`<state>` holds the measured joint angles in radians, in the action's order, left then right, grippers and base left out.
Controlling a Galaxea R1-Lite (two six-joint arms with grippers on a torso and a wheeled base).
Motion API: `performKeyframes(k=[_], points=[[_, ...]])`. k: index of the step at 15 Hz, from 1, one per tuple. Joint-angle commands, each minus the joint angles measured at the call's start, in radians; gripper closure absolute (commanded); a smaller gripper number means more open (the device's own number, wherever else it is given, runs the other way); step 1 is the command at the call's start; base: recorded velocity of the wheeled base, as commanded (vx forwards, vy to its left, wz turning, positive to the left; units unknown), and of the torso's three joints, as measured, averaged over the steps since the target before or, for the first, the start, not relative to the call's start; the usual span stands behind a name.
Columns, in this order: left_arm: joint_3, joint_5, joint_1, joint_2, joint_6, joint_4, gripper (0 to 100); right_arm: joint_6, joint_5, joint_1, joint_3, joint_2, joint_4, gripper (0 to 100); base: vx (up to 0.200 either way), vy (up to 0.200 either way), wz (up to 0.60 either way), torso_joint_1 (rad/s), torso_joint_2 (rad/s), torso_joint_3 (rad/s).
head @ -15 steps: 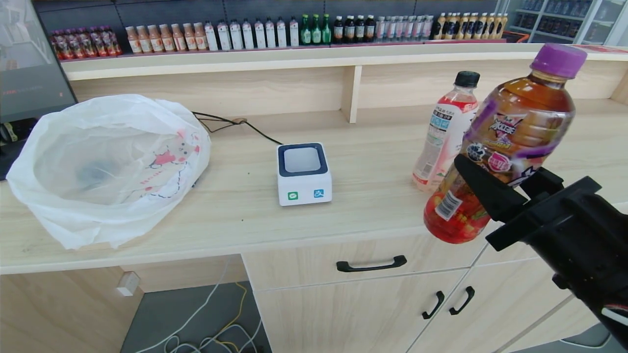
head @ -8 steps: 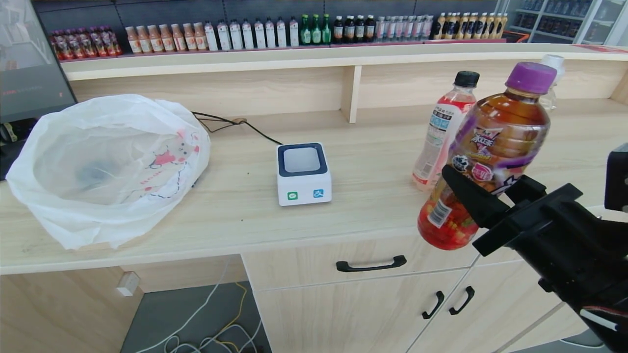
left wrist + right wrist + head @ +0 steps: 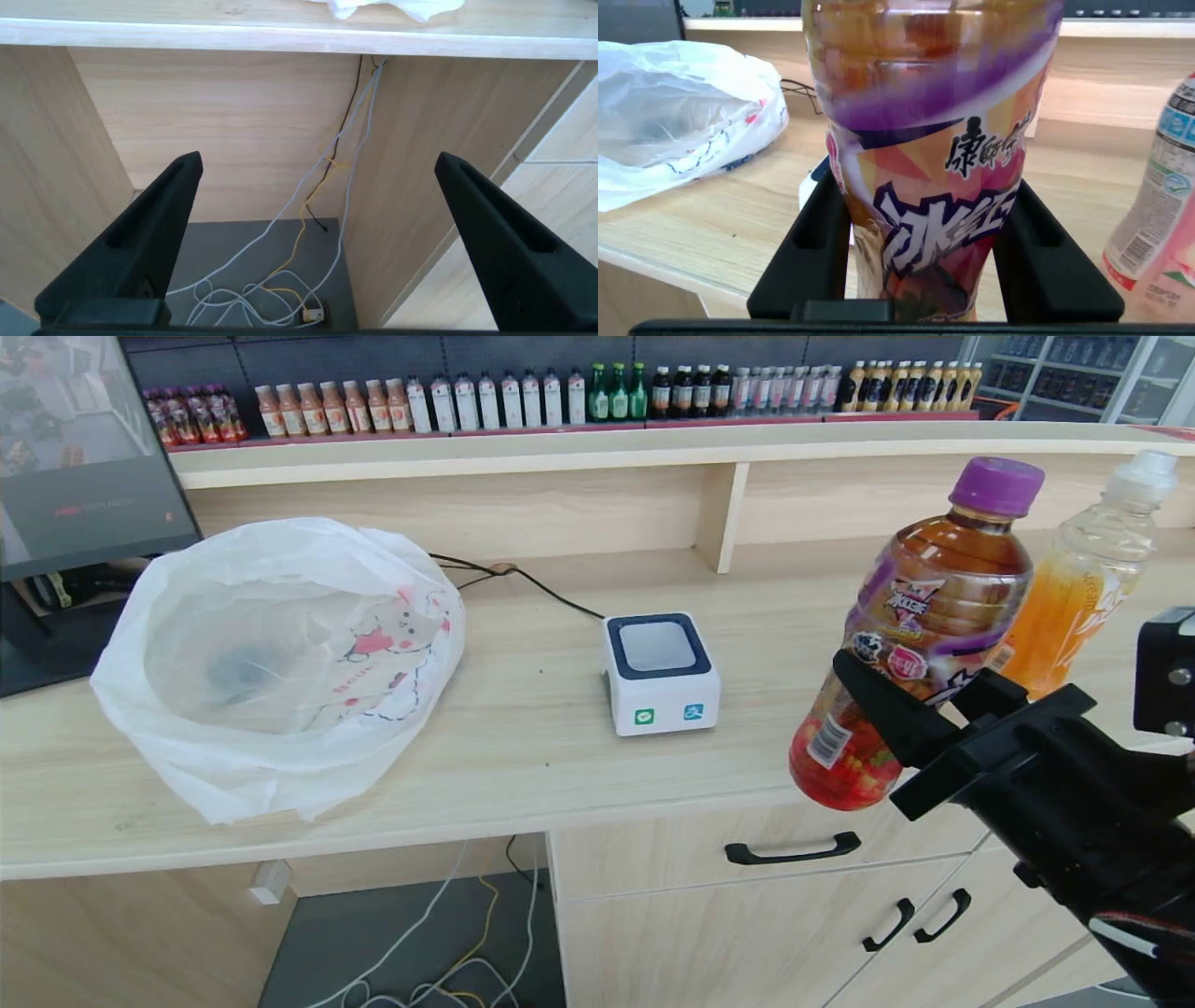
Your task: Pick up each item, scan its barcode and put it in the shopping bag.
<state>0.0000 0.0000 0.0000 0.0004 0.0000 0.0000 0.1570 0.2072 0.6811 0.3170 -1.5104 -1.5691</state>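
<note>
My right gripper is shut on a purple-capped bottle of amber tea, held tilted above the counter's front edge, to the right of the white scanner box. A barcode patch shows low on the bottle's left side. In the right wrist view the black fingers clamp the tea bottle. The white shopping bag lies open at the counter's left. An orange drink bottle stands behind the held one, and a pink-labelled bottle beside it. My left gripper hangs open below the counter.
A black cable runs from the scanner to the back wall. A dark monitor stands at the far left. Drawer handles sit under the counter, with loose cables on the floor. Drinks line the back shelf.
The head camera has turned, shifting the whole picture to the right. The right gripper has carried the tea bottle a little left and down, closer to the scanner.
</note>
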Motion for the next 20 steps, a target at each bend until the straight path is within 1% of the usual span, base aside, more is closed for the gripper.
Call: performKeyframes(k=[1, 3, 13, 15, 18, 20], points=[[0.000, 0.000, -0.002, 0.000, 0.000, 0.000, 0, 0.001, 0.000, 0.000, -0.009, -0.002, -0.002, 100, 0.000, 0.200, 0.00, 0.007, 0.00, 0.002], [0.000, 0.000, -0.002, 0.000, -0.002, -0.002, 0, 0.001, 0.000, 0.002, -0.016, -0.002, -0.002, 100, 0.000, 0.200, 0.00, -0.005, 0.00, -0.002], [0.000, 0.000, 0.000, 0.000, 0.000, -0.002, 0, 0.001, 0.000, -0.002, -0.001, 0.003, -0.002, 100, 0.000, 0.000, 0.00, 0.000, 0.00, 0.000], [0.000, 0.000, 0.000, 0.000, 0.000, -0.002, 0, 0.007, 0.000, -0.003, 0.019, 0.004, -0.002, 100, 0.000, 0.000, 0.00, 0.000, 0.00, 0.000], [0.000, 0.000, 0.000, 0.000, 0.000, -0.002, 0, 0.049, -0.002, -0.003, 0.065, -0.017, -0.002, 100, 0.000, 0.000, 0.00, 0.000, 0.00, 0.000], [0.000, 0.000, 0.000, 0.000, 0.000, -0.002, 0, 0.121, -0.008, -0.002, 0.083, -0.025, -0.002, 100, 0.000, 0.000, 0.00, 0.000, 0.00, 0.000]])
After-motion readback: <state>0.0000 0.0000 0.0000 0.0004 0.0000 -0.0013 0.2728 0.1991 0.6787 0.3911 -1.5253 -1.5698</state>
